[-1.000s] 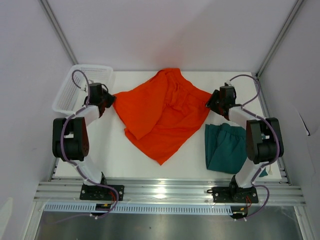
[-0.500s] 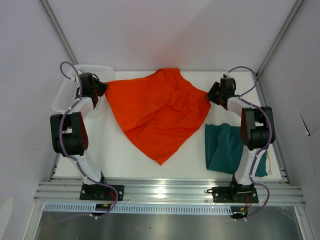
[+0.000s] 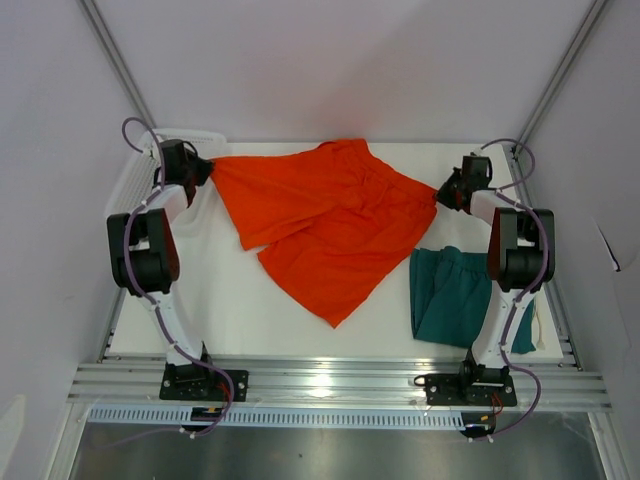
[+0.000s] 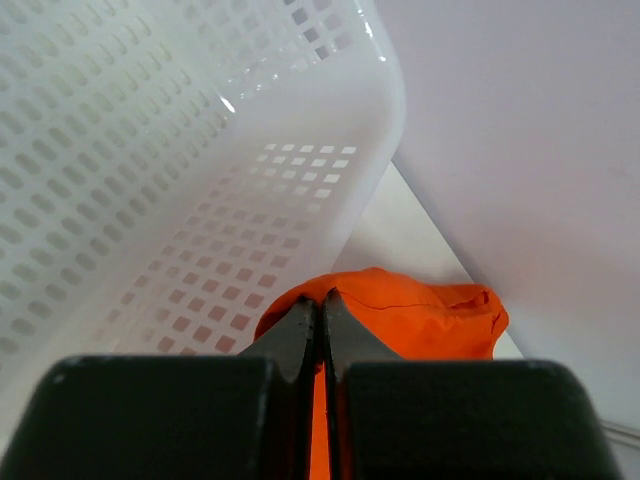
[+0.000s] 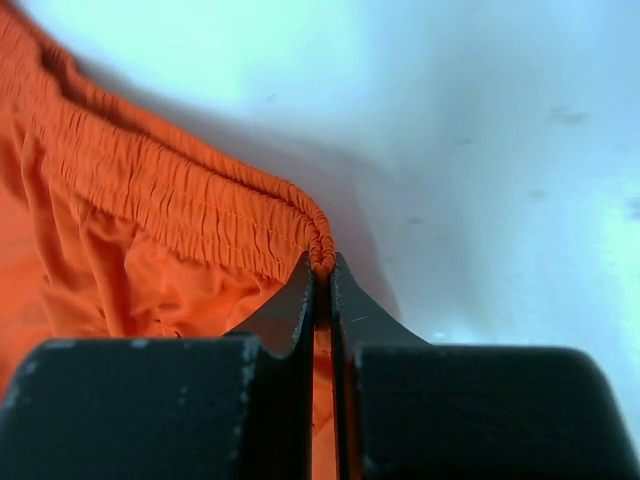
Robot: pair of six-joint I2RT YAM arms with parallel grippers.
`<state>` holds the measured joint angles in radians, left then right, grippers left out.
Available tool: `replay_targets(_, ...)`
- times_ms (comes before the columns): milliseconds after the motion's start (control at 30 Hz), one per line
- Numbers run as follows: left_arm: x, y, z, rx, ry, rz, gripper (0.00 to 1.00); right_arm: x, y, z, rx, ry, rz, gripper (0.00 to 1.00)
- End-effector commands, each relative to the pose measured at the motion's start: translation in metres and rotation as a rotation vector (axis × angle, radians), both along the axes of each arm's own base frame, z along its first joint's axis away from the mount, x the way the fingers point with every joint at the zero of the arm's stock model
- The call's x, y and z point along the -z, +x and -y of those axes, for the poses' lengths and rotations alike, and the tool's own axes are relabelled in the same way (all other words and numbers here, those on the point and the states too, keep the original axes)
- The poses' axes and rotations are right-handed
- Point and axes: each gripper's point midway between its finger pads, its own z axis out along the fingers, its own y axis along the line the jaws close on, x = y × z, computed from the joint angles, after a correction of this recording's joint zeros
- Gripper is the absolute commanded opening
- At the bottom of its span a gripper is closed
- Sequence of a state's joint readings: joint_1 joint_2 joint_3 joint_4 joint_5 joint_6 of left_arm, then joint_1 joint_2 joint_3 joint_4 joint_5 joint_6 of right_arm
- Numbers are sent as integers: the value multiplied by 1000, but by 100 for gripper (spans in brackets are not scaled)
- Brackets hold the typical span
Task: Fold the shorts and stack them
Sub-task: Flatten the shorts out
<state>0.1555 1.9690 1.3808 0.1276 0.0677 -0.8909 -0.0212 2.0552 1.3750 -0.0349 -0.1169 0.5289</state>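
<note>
1. Holding the orange shorts point(image 3: 320, 225) stretched over the far table point(image 3: 250, 320), the left gripper point(image 3: 203, 170) and right gripper point(image 3: 445, 192) each pinch an opposite edge.
2. Pull evenly and lower flat, clear of the teal shorts point(image 3: 450, 295) at near right.

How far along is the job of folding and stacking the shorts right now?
Early to midway. The teal shorts lie in a compact, apparently folded pile at the right. In hand: the left gripper and right gripper are each shut on an edge of the orange shorts, holding them spread between them. Remaining: folding the orange pair and stacking the two.
</note>
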Motion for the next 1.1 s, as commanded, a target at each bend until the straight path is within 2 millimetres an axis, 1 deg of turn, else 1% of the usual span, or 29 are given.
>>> replay_targets(0,-33,22,-6,8,13,116,0,-4,4,27,86,-10,-5,0)
replay_targets(33,-27,25,-5,15,8,113,0,-5,4,28,94,-6,-6,0)
replay_targets(100,-33,32,-1,32,5,133,0,-4,3,32,111,-6,-17,0)
replay_targets(133,-29,34,1,45,0,134,0,-5,2,35,122,-13,-19,0)
replay_targets(233,-28,41,4,64,1,150,0,-9,1,42,148,-13,-20,0)
replay_targets(267,-27,43,8,80,3,153,3,-10,1,39,134,-1,-19,0)
replay_targets(333,-32,50,16,127,1,149,23,-9,1,39,130,0,-30,0)
replay_targets(367,-23,52,19,136,-4,126,45,-9,1,39,127,2,-33,0)
replay_targets(400,-25,54,21,146,-6,125,56,-8,1,38,126,3,-38,0)
replay_targets(433,-28,54,23,157,-5,127,65,-8,1,38,125,4,-39,0)
replay_targets(467,-25,51,25,163,-7,108,78,-7,1,38,122,5,-44,0)
replay_targets(500,-34,49,25,162,0,113,83,-6,0,37,118,8,-47,0)
replay_targets(533,-38,47,26,172,18,110,87,-6,0,36,116,8,-47,0)
replay_targets(567,-38,42,28,177,25,88,95,-5,0,36,115,9,-48,0)
replay_targets(600,-51,38,31,184,37,96,99,-5,-1,35,111,14,-53,0)
replay_targets(667,-61,31,38,209,58,94,99,-3,-2,33,105,21,-56,0)
replay_targets(700,-71,22,43,218,58,84,99,0,-3,32,103,29,-62,0)
replay_targets(733,-72,16,48,232,54,78,99,0,-3,31,99,35,-62,0)
replay_targets(767,-78,11,58,254,50,82,99,1,-4,30,93,38,-63,0)
replay_targets(800,-81,-1,64,265,51,63,99,1,-5,29,91,42,-62,0)
replay_targets(833,-84,-7,76,283,60,56,99,0,-6,27,82,48,-60,0)
replay_targets(867,-87,-14,83,293,67,46,99,0,-7,26,76,51,-59,0)
replay_targets(900,-75,-27,87,288,77,-12,99,-2,-9,25,70,54,-52,0)
replay_targets(933,-90,-38,93,287,87,3,99,-2,-11,24,62,59,-50,0)
replay_targets(967,-94,-48,119,325,94,2,99,-3,-12,23,60,63,-50,0)
replay_targets(1000,-72,-65,125,317,100,-52,99,-1,-16,20,52,71,-55,0)
replay_targets(1033,-88,-82,149,348,104,-29,99,-1,-17,18,48,79,-55,0)
replay_targets(1067,-92,-93,158,348,105,-25,99,0,-19,17,46,84,-61,0)
